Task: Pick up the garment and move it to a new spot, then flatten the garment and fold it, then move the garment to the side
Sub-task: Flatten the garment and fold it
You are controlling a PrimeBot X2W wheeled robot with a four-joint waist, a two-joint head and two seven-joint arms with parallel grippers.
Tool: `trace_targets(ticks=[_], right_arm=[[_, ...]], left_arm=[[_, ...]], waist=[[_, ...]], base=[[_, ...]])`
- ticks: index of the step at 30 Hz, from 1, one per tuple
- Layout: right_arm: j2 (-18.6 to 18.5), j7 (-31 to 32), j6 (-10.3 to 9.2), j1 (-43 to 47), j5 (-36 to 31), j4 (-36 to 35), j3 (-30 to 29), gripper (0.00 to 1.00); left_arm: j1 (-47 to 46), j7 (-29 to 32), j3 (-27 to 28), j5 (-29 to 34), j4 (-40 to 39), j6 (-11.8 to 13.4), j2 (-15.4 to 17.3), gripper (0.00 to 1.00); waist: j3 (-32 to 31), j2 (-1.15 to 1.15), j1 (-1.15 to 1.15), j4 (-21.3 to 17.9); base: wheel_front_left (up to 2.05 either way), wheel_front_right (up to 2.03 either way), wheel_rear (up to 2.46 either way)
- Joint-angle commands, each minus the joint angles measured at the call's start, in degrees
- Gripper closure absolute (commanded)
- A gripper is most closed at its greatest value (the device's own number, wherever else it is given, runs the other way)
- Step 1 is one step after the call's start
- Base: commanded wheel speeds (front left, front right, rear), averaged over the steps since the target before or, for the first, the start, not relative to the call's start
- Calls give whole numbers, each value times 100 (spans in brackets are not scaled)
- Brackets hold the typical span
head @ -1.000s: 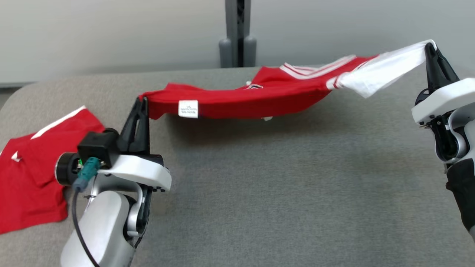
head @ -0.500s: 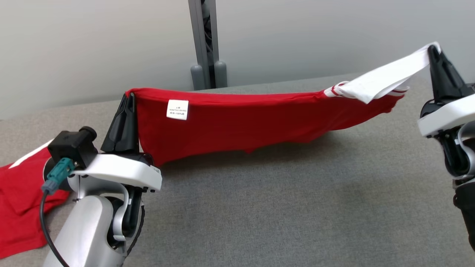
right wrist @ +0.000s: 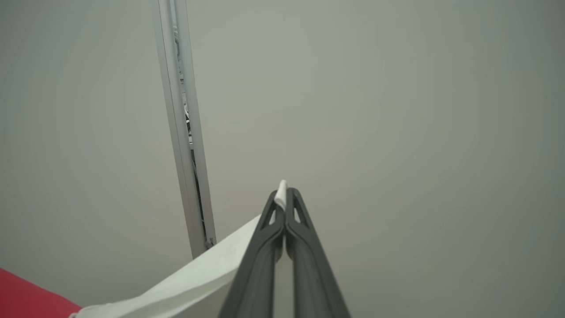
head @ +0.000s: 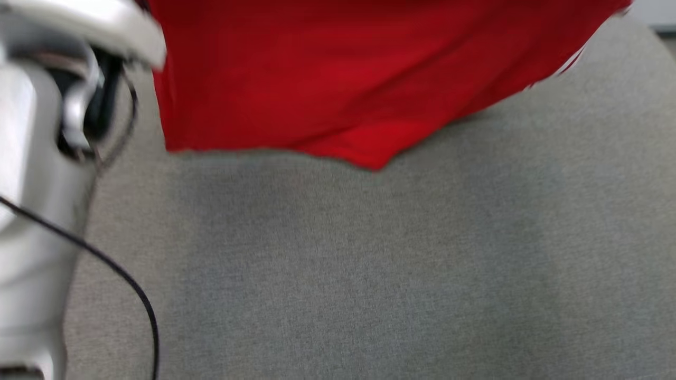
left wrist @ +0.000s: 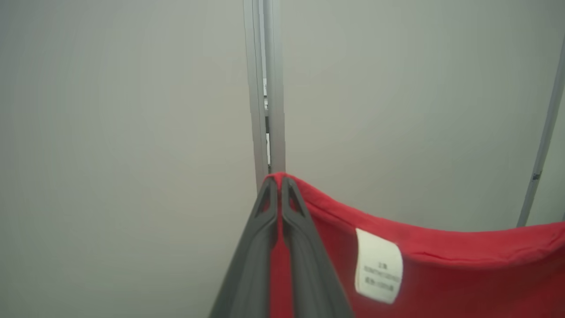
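Head view, blurred: a red garment (head: pixel 327 79) hangs across the top of the frame. Its lower edge dips to a point over the grey table (head: pixel 369 274). The blur hides whether that point touches the table. The pale left arm (head: pixel 37 158) stands along the left edge, and a thin black cable (head: pixel 121 279) curves down beside it.

Left wrist view: the left end effector (left wrist: pixel 279 180) is clenched on the garment's (left wrist: pixel 441 274) red top edge, with cloth pinched between its two dark fingers up to the tips. From there the garment runs off to the right, its upper edge sagging a little. A white label (left wrist: pixel 378 265) with small print sits on the cloth just beside the fingers. Behind is a plain grey wall (left wrist: pixel 110 132) with an upright grey post (left wrist: pixel 264 88) directly above the fingertips.

Right wrist view: the right end effector (right wrist: pixel 283 194) is clenched on the garment's white sleeve (right wrist: pixel 207 274), and a small tab of white cloth pokes out above its tips. The sleeve slopes down to the left towards the red body of the garment (right wrist: pixel 22 296) in the lower left corner. The post (right wrist: pixel 185 132) rises behind the sleeve, against the wall.
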Motion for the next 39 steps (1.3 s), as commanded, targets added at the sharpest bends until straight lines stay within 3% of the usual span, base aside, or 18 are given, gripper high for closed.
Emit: trace_targets(ticks=[1, 6, 12, 15, 17, 24, 30, 39], right_arm=[[-25, -3, 1, -330, -50, 149, 45, 100], [36, -544, 1, -1846, -176, 1098, 108, 100], [146, -1887, 1, -3198, -454, 2232, 307, 100], [199, -2125, 1, -3577, -667, 2531, 221, 100], [248, -2145, 1, -3644, -836, 2355, 48, 100], [497, -2134, 0, -2619, -1094, 1426, -317, 100], [565, -2136, 1, -1507, -883, 1332, -325, 100], [547, -2136, 1, -164, -535, 1364, -275, 100]], left_arm=[[-421, 32, -10, 99, 200, -60, 25, 100], [-2016, -199, -16, 202, 1269, -168, -229, 100], [-3396, -1508, 190, 381, 2471, 119, -647, 100], [-3843, -1951, 275, 317, 2987, 103, -814, 100], [-3997, -2105, 270, 322, 3268, 35, -908, 100], [-3814, -2277, 218, 346, 3852, -296, -1103, 100], [-2972, -2274, 178, 519, 3900, -511, -1173, 100], [-1741, -2272, 125, 813, 4193, -613, -1108, 100]], waist=[[547, 0, 0, -7], [1003, 0, 0, -28], [1265, 0, 0, -24], [1356, 0, 0, -31], [1436, 0, 0, -15], [1713, 0, 0, 62], [1748, 0, 0, 135], [1346, 0, 0, 179]], base=[[0, 0, 0], [0, 0, 0], [0, 0, 0], [0, 0, 0], [0, 0, 0], [0, 0, 0], [0, 0, 0], [0, 0, 0]])
